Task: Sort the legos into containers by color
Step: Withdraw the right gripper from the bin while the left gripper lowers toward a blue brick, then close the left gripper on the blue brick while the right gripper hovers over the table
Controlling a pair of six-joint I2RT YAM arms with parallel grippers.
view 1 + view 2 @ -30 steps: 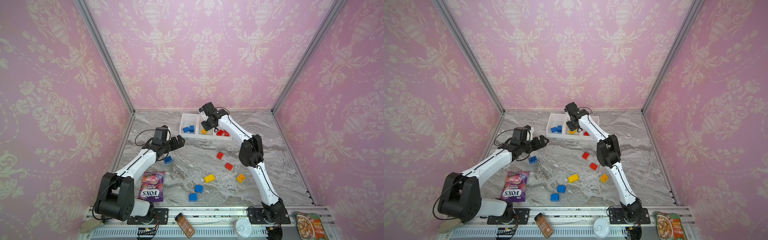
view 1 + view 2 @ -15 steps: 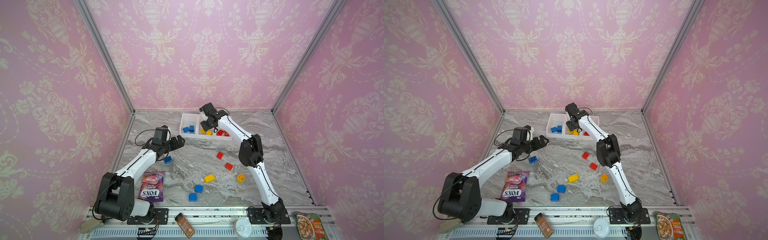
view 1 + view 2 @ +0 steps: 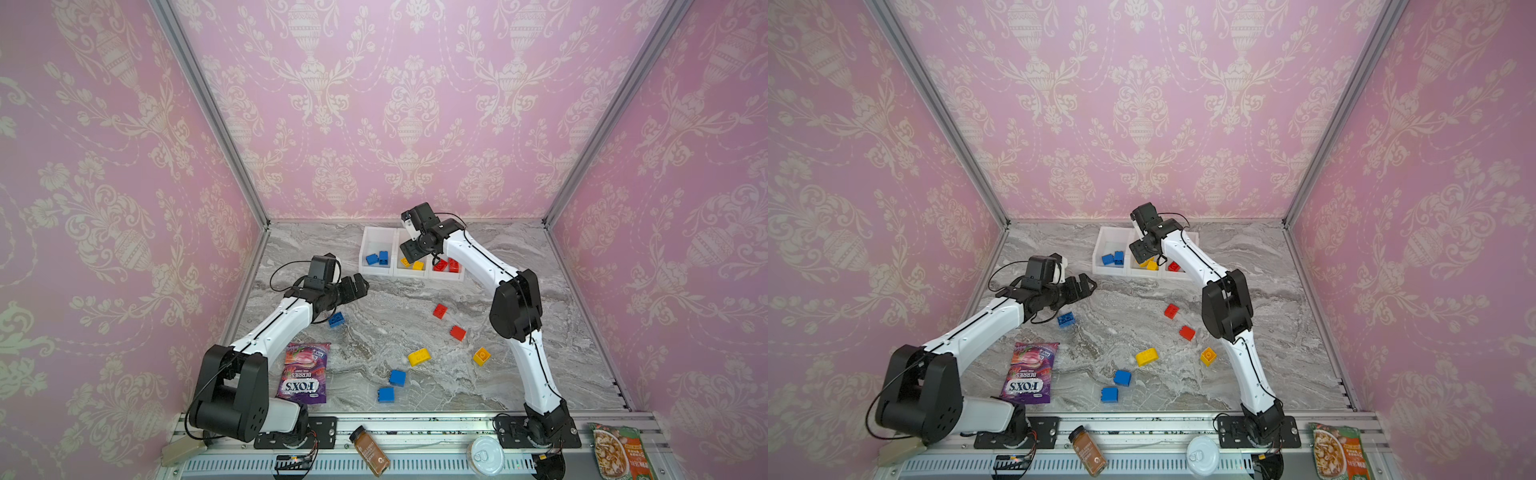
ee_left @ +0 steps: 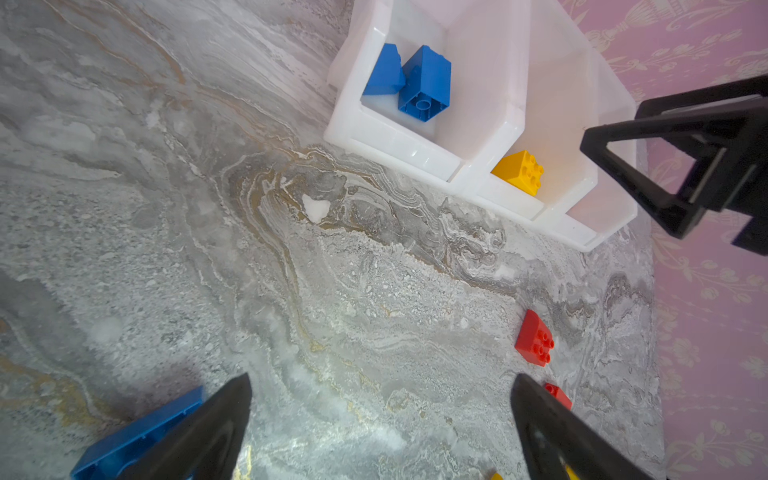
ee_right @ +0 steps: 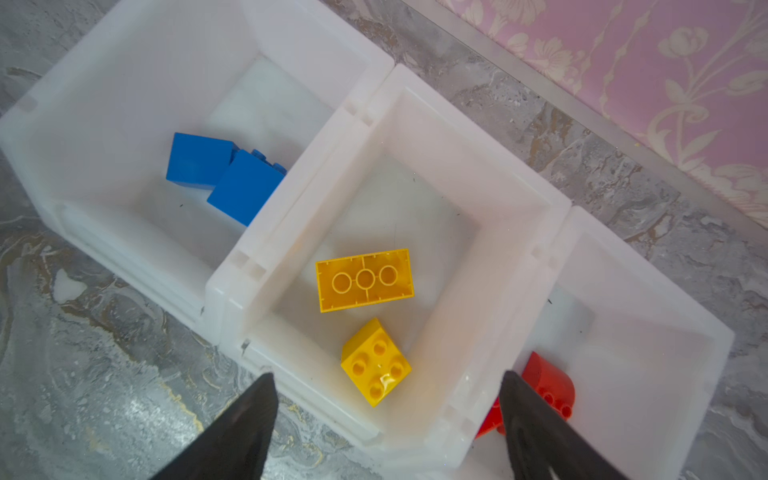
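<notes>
Hovering above the middle container (image 5: 478, 145), the right gripper (image 5: 385, 376) holds its jaws apart, empty; beneath lie a glossy yellow oblong brick (image 5: 365, 279), hollow underside up, and a square yellow brick (image 5: 376, 360), four studs up. The left gripper (image 4: 380, 376) gapes empty over the marble table (image 4: 291, 249).

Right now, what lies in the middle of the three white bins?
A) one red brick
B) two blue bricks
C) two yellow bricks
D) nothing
C: the right wrist view shows an oblong yellow brick, underside up, and a square yellow brick inside the middle bin.
</notes>
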